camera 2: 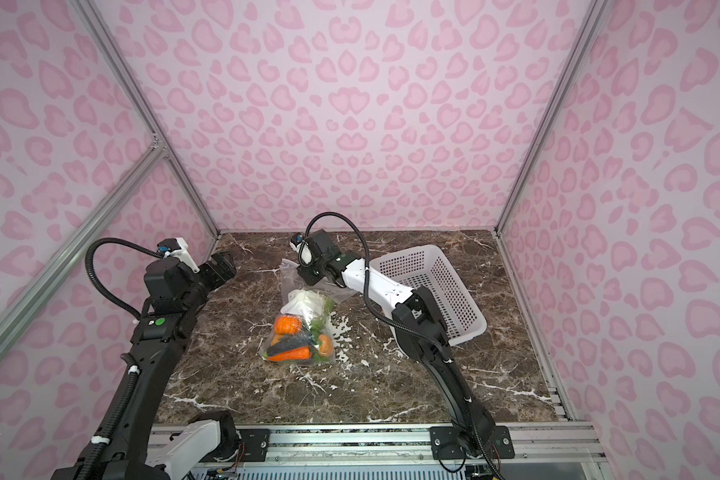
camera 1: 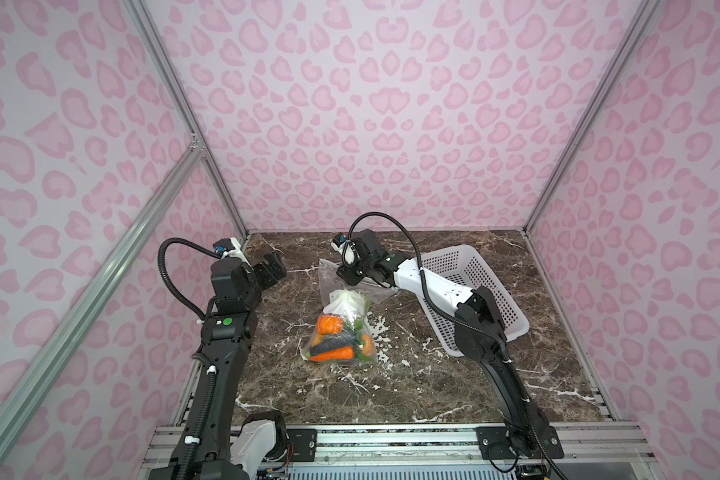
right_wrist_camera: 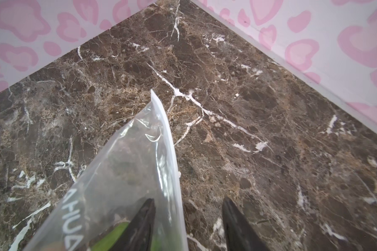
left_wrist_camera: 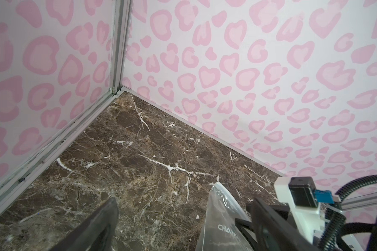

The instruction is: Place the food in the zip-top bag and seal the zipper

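Note:
The zip-top bag (camera 1: 330,281) (camera 2: 290,279) lies on the middle of the marble table, its mouth toward the back wall. The food is inside it: a white-green cabbage (camera 1: 347,302), an orange pumpkin (camera 1: 329,324), a dark piece (camera 1: 329,344) and a carrot (camera 1: 334,354). My right gripper (camera 1: 347,272) (right_wrist_camera: 188,203) is at the bag's mouth, open. The pale zipper (right_wrist_camera: 172,141) runs between its fingers, with one finger seen through the plastic. No slider tab shows. My left gripper (camera 1: 273,270) (left_wrist_camera: 185,206) hovers open and empty at the back left, beside the bag's corner (left_wrist_camera: 218,217).
A white perforated basket (camera 1: 466,282) (camera 2: 433,286) sits tilted at the back right, partly under my right arm. The patterned walls and metal frame posts close in the table at the back and on both sides.

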### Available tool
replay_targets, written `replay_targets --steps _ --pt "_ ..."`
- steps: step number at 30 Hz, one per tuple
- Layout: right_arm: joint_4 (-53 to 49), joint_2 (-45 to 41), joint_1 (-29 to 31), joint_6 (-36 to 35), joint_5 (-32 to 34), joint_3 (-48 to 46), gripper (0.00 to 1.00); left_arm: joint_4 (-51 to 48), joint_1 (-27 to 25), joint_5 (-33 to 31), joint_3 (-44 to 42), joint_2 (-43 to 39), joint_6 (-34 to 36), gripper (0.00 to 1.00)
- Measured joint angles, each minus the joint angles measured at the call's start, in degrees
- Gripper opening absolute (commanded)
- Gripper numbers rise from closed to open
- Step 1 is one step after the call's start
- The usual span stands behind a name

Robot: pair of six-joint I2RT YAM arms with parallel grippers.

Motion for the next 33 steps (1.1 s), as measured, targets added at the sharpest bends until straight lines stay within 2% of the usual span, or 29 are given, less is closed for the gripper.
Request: replay_targets --steps 6,13,18,21,25,30,33 --pt "1.6 -15.4 -1.1 0.9 2.1 -13.2 0.72 0.5 0.0 0.1 -0.2 0.5 0.3 0.96" --pt "9.7 -36.9 -6.8 -1.0 10.8 -41.6 0.73 1.5 -1.9 0.9 -0.5 3.0 0.5 0.96" --pt "17.0 -47.3 -12.2 -6.9 18.1 -61.5 0.73 3.2 -6.8 -1.6 -2.3 4.9 2.9 0.95" --pt "22.9 -50.3 -15.8 -9.8 20.9 -70.8 0.74 4.7 -9.2 -3.3 -4.6 5.7 4.0 0.95" --pt "28.9 -50.9 -20.2 -11.3 23.5 -79.6 0.74 7.6 -9.9 -6.5 -9.3 5.7 4.4 0.95" --pt "38.0 -51.3 -26.8 -9.9 21.4 -87.1 0.74 10.7 -10.1 -13.0 -16.0 4.2 3.3 0.95" --pt "42.9 -50.0 -30.1 -8.1 17.9 -89.5 0.74 12.4 -10.2 -17.9 -19.4 3.6 2.7 0.95"
